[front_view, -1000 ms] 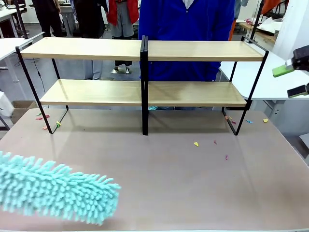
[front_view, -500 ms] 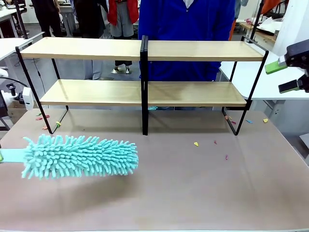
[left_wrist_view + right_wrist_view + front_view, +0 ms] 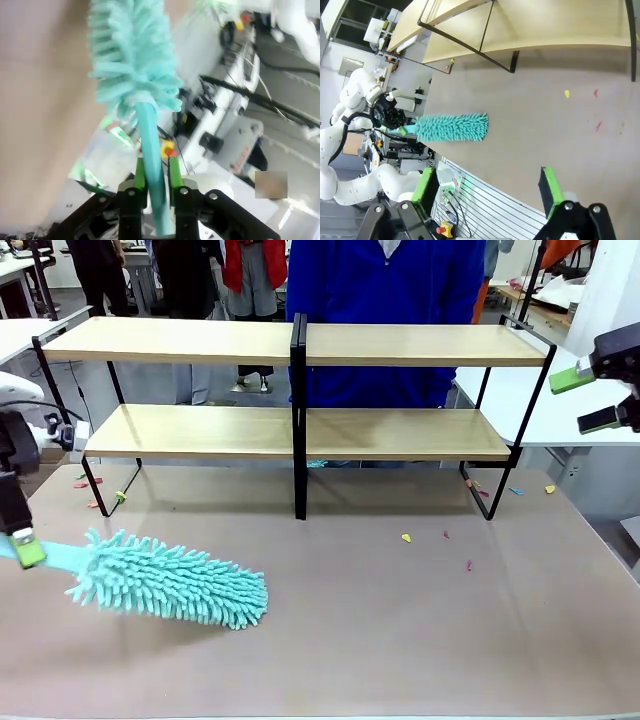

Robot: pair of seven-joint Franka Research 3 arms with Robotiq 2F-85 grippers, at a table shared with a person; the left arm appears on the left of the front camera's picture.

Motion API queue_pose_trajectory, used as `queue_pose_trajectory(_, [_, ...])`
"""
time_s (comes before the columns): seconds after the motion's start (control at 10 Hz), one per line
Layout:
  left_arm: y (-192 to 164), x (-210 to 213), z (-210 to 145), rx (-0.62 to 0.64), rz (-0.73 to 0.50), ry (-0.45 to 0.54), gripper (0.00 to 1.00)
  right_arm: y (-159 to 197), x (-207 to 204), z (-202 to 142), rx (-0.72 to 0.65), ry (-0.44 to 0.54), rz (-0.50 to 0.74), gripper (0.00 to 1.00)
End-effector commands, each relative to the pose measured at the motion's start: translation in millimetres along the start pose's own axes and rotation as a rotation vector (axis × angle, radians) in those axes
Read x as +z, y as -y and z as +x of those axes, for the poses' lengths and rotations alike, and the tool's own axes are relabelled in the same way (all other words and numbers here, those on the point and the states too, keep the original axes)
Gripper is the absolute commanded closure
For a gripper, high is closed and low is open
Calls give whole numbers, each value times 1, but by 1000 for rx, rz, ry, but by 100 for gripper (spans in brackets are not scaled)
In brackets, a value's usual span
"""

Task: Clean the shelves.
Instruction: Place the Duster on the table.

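Note:
The shelves (image 3: pixel 180 340), two light-wood boards in a black frame with a centre post, stand across the far half of the table and also appear in the right wrist view (image 3: pixel 545 30). A fluffy teal duster (image 3: pixel 170 580) lies low over the tabletop at front left, head pointing right. My left gripper (image 3: pixel 22 540) at the left edge is shut on its teal handle. In the left wrist view the fingers (image 3: pixel 139 172) clamp the handle below the duster head (image 3: pixel 132 55). My right gripper (image 3: pixel 600 400) hangs open and empty at the far right, jaws wide (image 3: pixel 489 185), above the table and well away from the duster (image 3: pixel 452 127).
A person in a blue top (image 3: pixel 385 280) stands right behind the shelves. Small coloured scraps (image 3: pixel 406 537) dot the table right of centre, and more lie by the shelves' left foot (image 3: pixel 95 483). A white table (image 3: pixel 560 410) adjoins at the right.
The duster swung from the front-left corner up toward the middle, then settled lower, angled down to the right. My left gripper came into view at the left edge. The right gripper rose slightly.

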State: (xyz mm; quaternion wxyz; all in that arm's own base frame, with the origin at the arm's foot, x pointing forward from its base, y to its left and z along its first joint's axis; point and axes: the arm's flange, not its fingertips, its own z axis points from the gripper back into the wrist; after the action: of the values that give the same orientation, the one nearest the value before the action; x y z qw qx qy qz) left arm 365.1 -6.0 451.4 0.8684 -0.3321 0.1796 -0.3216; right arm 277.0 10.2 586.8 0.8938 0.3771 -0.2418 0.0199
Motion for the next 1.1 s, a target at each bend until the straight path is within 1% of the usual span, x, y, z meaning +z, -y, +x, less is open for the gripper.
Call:
queue_pose_trajectory(0.0, [-3,19,-6,134,157,149,0,0,0,3,18,0,23,0])
queue_pose_trajectory(0.1, [-11,38,-11,197,229,253,0,0,0,3,18,0,23,0])
queue_pose_trajectory(0.2, [-18,61,-19,280,306,422,0,0,0,3,18,0,23,0])
queue_pose_trajectory(0.3, [-22,80,-29,362,347,570,7,0,0,3,18,0,23,0])
queue_pose_trajectory(0.4, [-22,90,-39,419,320,667,0,0,0,3,18,0,23,0])
queue_pose_trajectory(0.5, [-15,92,-46,402,172,666,0,0,0,3,18,0,23,0])
queue_pose_trajectory(0.6, [-9,90,-48,411,-1,678,0,0,0,3,18,0,23,0])
queue_pose_trajectory(0.7, [-8,88,-47,387,-226,711,0,0,0,3,18,0,23,0])
queue_pose_trajectory(0.8, [-9,87,-45,380,-401,752,0,0,0,3,18,0,23,0])
queue_pose_trajectory(0.9, [-12,88,-42,385,-567,785,0,0,0,3,18,0,23,0])
queue_pose_trajectory(1.0, [-15,88,-38,419,-700,790,0,0,0,3,18,0,23,0])
